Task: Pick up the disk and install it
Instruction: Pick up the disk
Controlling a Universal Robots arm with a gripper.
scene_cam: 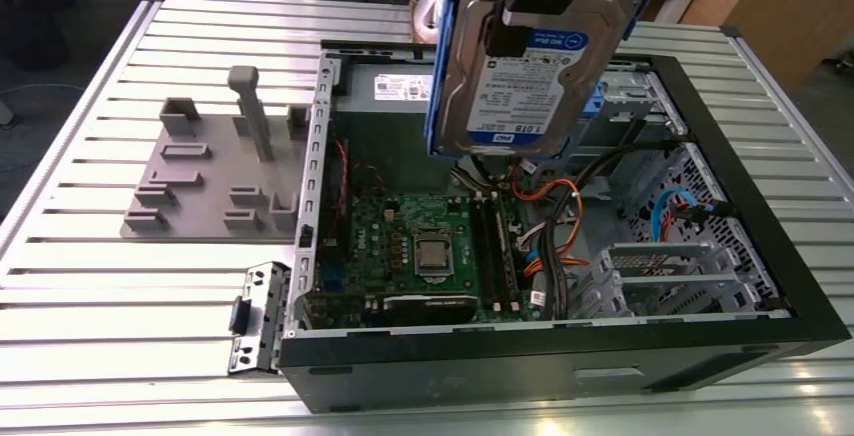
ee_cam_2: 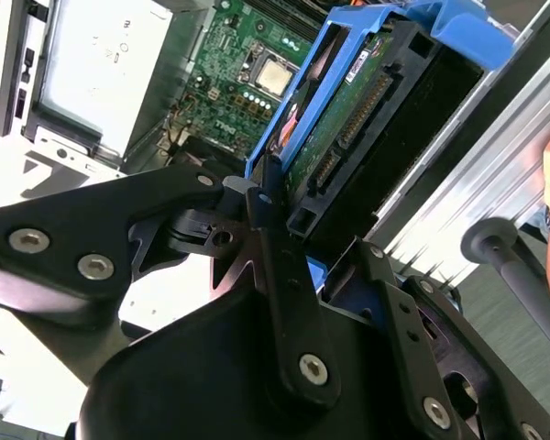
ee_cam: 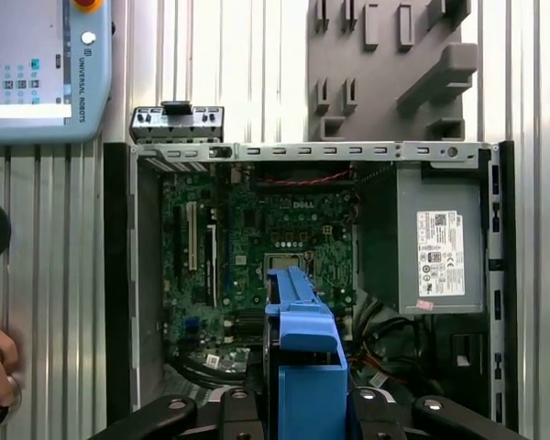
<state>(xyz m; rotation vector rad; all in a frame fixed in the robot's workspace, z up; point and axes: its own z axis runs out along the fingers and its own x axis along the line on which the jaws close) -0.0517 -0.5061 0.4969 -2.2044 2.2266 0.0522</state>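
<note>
The jaws are clamped on the disk [scene_cam: 534,66], which hangs label-out and nearly upright above the open computer case [scene_cam: 534,371]. The case lies on its side in the middle of the bench [scene_cam: 80,286]. The disk seems clear of the case, over the motherboard [scene_cam: 414,246] and beside the grey power supply [scene_cam: 387,96]. 1 grey fixture [scene_cam: 200,176] sits toward the bench's edge at the exterior view's left.

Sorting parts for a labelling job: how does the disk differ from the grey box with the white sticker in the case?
The disk is held above the open case in the gripper; the grey box sits inside the case. The disk has a blue frame around it; the grey box is plain grey. Both are metal-bodied and carry a label.
</note>
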